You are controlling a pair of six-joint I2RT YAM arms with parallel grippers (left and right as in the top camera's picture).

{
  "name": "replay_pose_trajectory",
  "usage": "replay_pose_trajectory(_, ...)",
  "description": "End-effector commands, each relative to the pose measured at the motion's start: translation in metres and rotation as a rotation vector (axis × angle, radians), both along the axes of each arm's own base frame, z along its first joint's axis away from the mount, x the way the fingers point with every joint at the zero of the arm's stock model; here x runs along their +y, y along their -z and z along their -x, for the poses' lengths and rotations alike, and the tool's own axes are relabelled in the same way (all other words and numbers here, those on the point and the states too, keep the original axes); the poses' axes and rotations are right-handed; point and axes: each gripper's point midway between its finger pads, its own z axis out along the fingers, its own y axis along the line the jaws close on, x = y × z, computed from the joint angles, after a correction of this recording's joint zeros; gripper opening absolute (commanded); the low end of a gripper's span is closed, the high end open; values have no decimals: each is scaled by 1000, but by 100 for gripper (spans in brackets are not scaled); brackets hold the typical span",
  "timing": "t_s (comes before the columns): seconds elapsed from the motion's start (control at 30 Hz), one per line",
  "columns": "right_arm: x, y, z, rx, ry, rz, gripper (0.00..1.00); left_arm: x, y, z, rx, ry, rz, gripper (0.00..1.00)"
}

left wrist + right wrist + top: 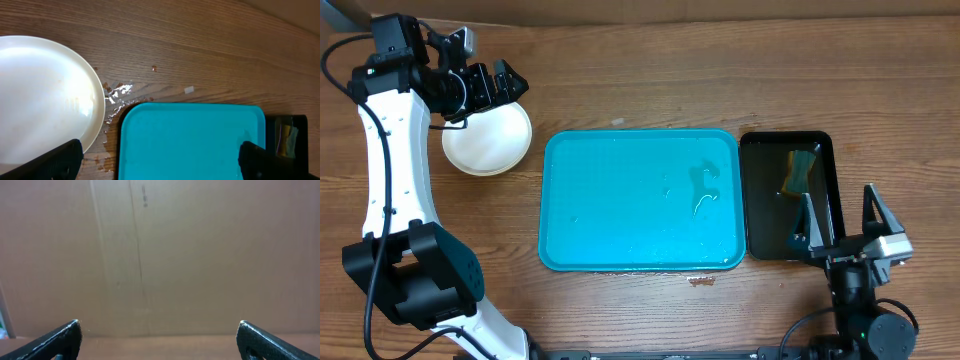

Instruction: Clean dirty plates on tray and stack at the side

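Note:
The turquoise tray (620,200) lies mid-table holding only water droplets (703,185); no plate is on it. A round cream-white plate (487,142) rests on the wood to its left and shows no smear; I cannot tell if others lie under it. My left gripper (505,90) hovers open over the plate's far edge, nothing between its fingers. In the left wrist view the plate (40,95) fills the left, the tray (190,140) lies below centre, and the left gripper (160,162) spans both. My right gripper (840,212) stands open and empty at the black tray's right edge.
A black tray (765,200) right of the turquoise one holds a yellow-green sponge (800,170). Water and crumbs (117,95) lie on the wood between plate and tray. The right wrist view shows the right gripper (160,335) facing a cardboard wall (200,245).

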Motion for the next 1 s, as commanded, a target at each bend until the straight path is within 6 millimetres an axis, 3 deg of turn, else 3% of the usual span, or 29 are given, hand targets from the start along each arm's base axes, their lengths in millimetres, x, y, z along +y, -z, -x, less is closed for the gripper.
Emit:
replay_pose_trajectory(0.0, 0, 19, -5, 32, -1, 4, 100, 1, -6, -1, -24, 14, -6, 100)
replay_pose_trajectory(0.23, -1, 52, -13, 156, 5, 12, 100, 1, -6, -1, -24, 14, -6, 100)
replay_pose_trajectory(0.43, -6, 99, -16, 339, 21, 69, 100, 1, -6, -1, -25, 14, -6, 100)
replay_pose_trajectory(0.57, 3, 96, -15, 309, -9, 185, 100, 1, -6, -1, -24, 14, -6, 100)
replay_pose_trajectory(0.97, 1, 96, -15, 314, -5, 159, 100, 1, -6, -1, -24, 14, -6, 100)
